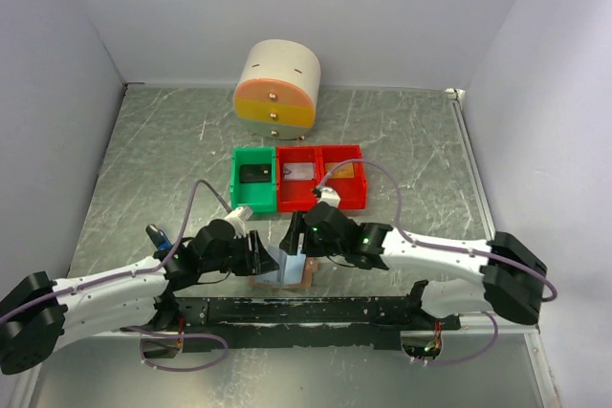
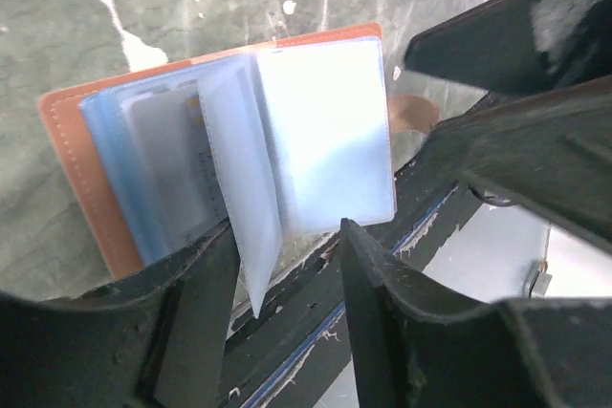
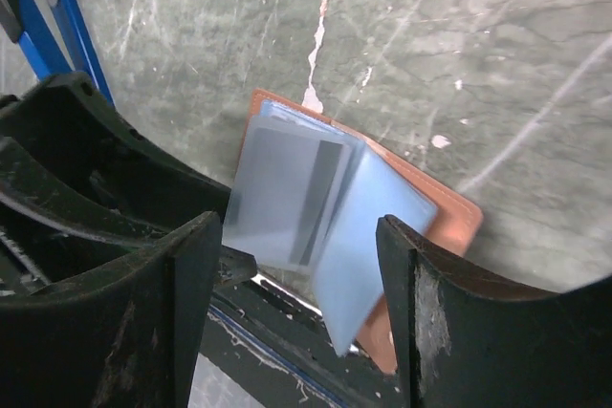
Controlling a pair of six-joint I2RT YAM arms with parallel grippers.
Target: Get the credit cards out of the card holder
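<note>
The tan-brown card holder (image 1: 287,272) lies open at the table's near edge, its pale blue sleeves fanned up. In the left wrist view the card holder (image 2: 86,179) shows a grey credit card (image 2: 177,174) inside a sleeve, and a loose sleeve hangs between my fingers. In the right wrist view the card holder (image 3: 440,207) shows a credit card (image 3: 287,198) with a dark stripe in a sleeve. My left gripper (image 1: 256,255) (image 2: 287,274) is open at the holder's left. My right gripper (image 1: 301,236) (image 3: 301,274) is open above its right side, straddling the sleeves.
A green bin (image 1: 254,180) holding a black item and two red bins (image 1: 320,179) stand in a row behind the holder; the middle bin holds a silvery flat piece (image 1: 299,173). A round drawer unit (image 1: 277,88) stands at the back. A blue-and-black gadget (image 1: 158,236) (image 3: 57,26) lies at the left.
</note>
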